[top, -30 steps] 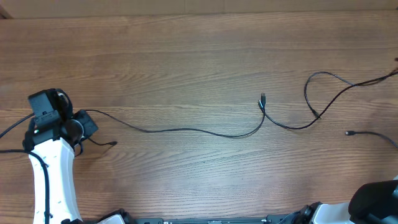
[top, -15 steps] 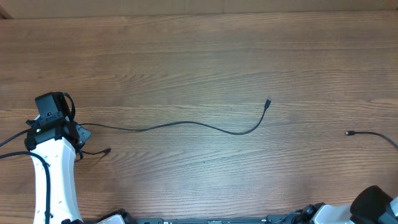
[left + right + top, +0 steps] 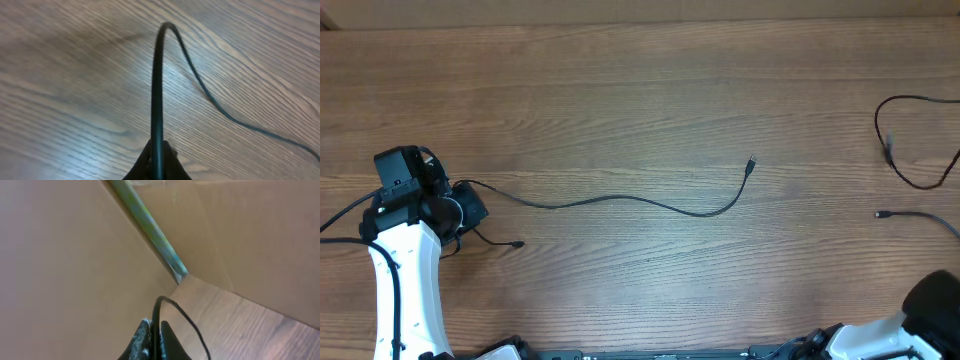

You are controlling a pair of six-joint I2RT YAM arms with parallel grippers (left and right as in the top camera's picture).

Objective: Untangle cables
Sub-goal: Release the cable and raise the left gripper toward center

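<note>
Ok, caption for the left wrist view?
Left gripper shut on a black cable arching over the wooden table.

The left arm [image 3: 405, 290] had a long white shell with a thin black wire [image 3: 392, 300] running along it. Its wrist [image 3: 412, 190] was a blocky black head topped by a boxy housing, and 2 black wires [image 3: 340, 212] trailed off it. The right arm [image 3: 868, 338] showed a white link and a rounded black joint [image 3: 932, 298]. The left fingers [image 3: 145, 169] were black and tapered. The right fingers [image 3: 170, 347] were black too, 1 with a speckled grey face.
</note>
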